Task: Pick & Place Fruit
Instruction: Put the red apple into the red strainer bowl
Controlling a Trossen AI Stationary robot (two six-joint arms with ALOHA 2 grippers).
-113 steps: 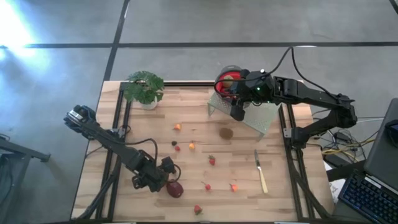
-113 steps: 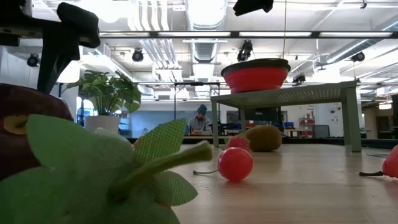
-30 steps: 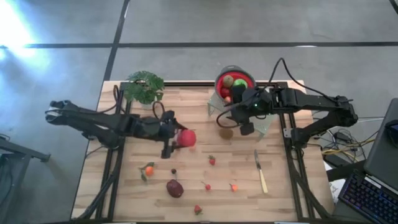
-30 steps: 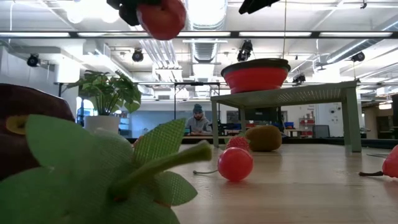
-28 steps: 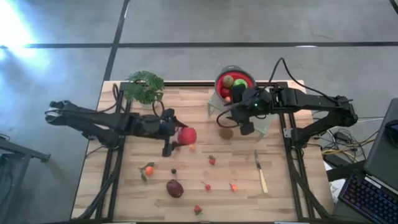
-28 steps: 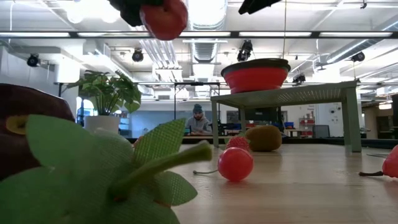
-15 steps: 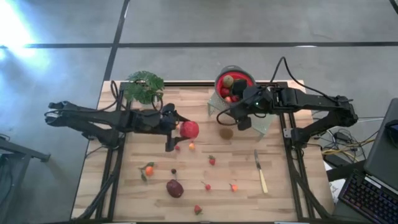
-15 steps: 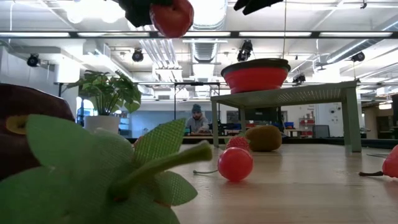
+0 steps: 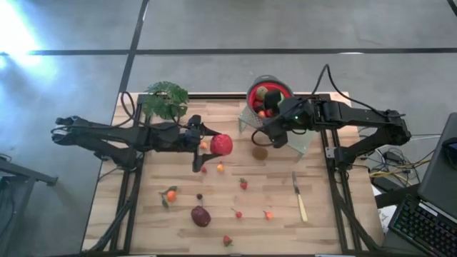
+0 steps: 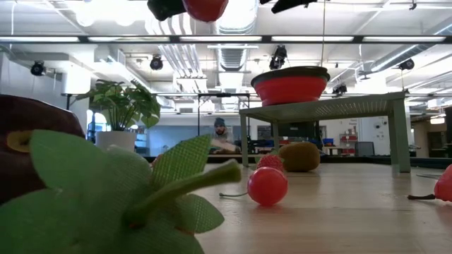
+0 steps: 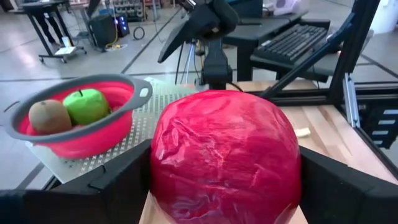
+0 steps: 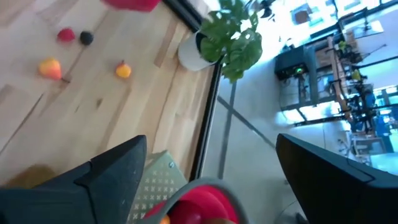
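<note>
Item: red apple (image 9: 221,145), clenched in my left jaws (image 9: 208,145), aloft over the surface. Destination: red bowl (image 9: 270,91); carry high, level, clearing its rim. Right jaws (image 9: 274,135) beside it, released, empty.

In the low view, the red apple (image 10: 206,8) is cut off by the top edge. A blurred green leaf (image 10: 120,190) fills the foreground, hiding most of the maroon plum (image 10: 32,141) behind it.
</note>
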